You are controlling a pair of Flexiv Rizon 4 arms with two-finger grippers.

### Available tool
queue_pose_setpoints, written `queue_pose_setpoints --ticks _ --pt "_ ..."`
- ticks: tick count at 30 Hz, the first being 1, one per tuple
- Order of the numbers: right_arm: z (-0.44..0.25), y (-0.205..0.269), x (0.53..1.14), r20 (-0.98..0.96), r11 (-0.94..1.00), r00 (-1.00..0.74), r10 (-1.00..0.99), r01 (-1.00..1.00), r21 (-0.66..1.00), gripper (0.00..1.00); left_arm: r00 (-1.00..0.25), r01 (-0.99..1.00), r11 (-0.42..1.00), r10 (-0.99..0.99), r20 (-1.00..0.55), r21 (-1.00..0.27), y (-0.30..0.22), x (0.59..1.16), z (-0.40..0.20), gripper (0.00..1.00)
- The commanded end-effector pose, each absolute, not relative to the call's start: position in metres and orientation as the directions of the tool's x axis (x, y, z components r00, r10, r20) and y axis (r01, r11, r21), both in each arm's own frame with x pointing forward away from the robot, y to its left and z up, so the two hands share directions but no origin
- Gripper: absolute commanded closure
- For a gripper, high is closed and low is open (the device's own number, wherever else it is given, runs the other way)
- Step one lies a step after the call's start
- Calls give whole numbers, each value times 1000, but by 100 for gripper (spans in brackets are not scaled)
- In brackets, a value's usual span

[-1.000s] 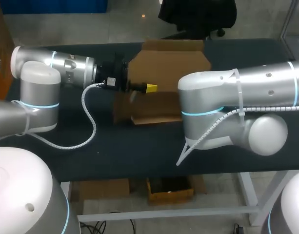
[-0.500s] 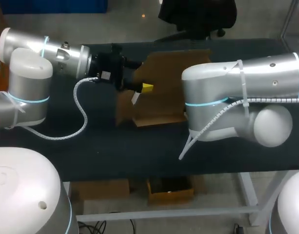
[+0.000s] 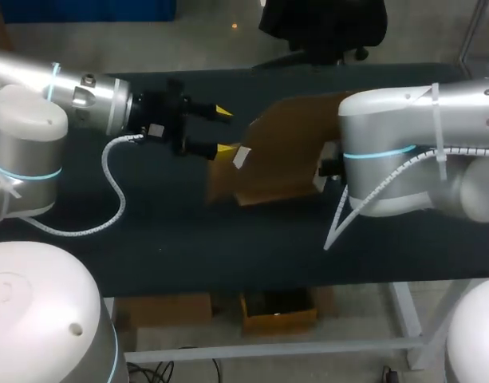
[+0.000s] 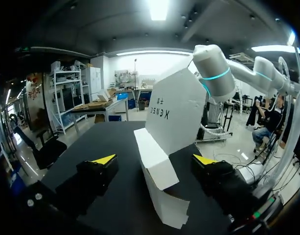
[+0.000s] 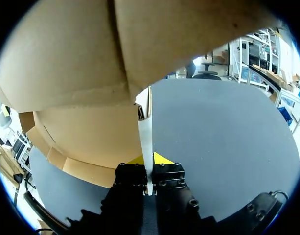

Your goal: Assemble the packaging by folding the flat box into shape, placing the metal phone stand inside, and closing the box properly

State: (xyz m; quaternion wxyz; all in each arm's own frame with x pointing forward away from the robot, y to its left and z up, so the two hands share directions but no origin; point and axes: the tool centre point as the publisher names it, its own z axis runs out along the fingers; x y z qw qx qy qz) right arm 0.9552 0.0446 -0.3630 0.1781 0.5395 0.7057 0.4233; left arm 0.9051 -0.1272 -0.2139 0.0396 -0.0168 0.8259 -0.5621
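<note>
The right gripper (image 5: pixel 149 164) is pinching the half-folded box (image 3: pixel 276 152), the left gripper (image 3: pixel 224 130) hovering spread beside it; packing and closing remain.

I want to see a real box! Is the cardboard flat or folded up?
Partly folded: the cardboard box stands up with panels bent, not yet closed. The right gripper pinches its edge.
</note>
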Motion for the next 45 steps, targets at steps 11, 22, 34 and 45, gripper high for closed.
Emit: queue_pose_setpoints --ticks 11,22,34,45 --pt "-341 23 968 372 221 -521 769 762 609 100 -995 23 440 -75 -63 -898 -88 889 -218 0" --pt "-332 25 972 392 316 -520 759 821 476 100 -999 1 476 -39 -22 -880 -69 885 -228 0" --pt "-332 27 975 430 373 -506 748 856 359 100 -999 -47 472 0 54 -880 -58 886 -230 0" --pt "-332 27 975 430 373 -506 748 856 359 100 -999 -47 472 0 54 -880 -58 886 -230 0"
